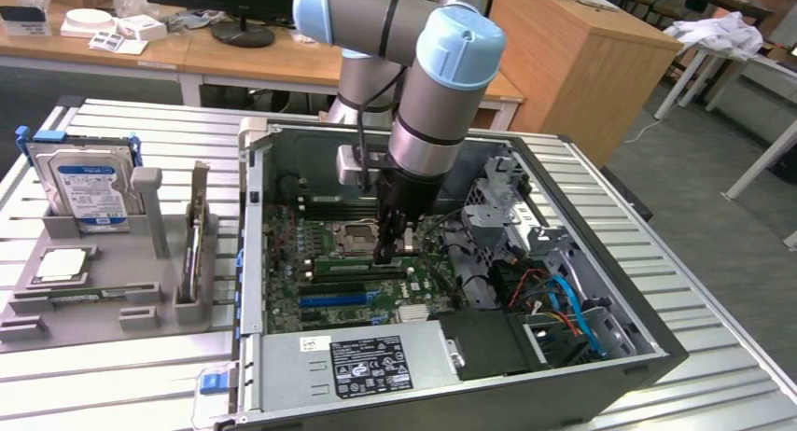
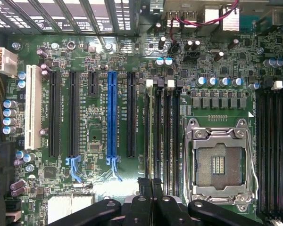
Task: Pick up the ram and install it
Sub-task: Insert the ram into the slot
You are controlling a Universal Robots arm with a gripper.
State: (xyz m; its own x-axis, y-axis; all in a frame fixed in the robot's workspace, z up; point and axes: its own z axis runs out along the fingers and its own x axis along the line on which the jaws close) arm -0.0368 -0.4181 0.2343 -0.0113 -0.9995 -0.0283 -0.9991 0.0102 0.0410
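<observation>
Presently, inside the open computer case [image 1: 256,216], the arm [image 1: 436,86] is being seen reaching straight down. Its gripper [image 1: 396,251] is being poised over the motherboard [image 1: 312,254], just beside the open processor socket [image 1: 358,235] and above the black memory slots [image 1: 355,274]. The fingers [image 2: 145,193] are being shown pressed together, narrow. The ram is sitting in the slot beneath them.

Around the gripper:
- A tangle of blue and red cables [image 1: 561,300] is being noted toward the exterior view's right.
- A labelled power supply [image 1: 368,361] is being noted at the case's near edge.

Surface and room: case and holder are being borne by a slatted metal table [image 1: 125,375]. Wooden desks [image 1: 249,58] and a cabinet [image 1: 573,67] are being seen behind.

Containers: a grey holder [image 1: 147,196], at the exterior view's left of the case, is being occupied by four things.
- A hard drive [image 1: 88,188] is standing upright.
- A square silver processor chip [image 1: 62,263] is lying flat.
- A board [image 1: 197,235] is standing on edge.
- A spare ram [image 1: 85,295] stick is lying flat in a groove, well apart from the gripper.
</observation>
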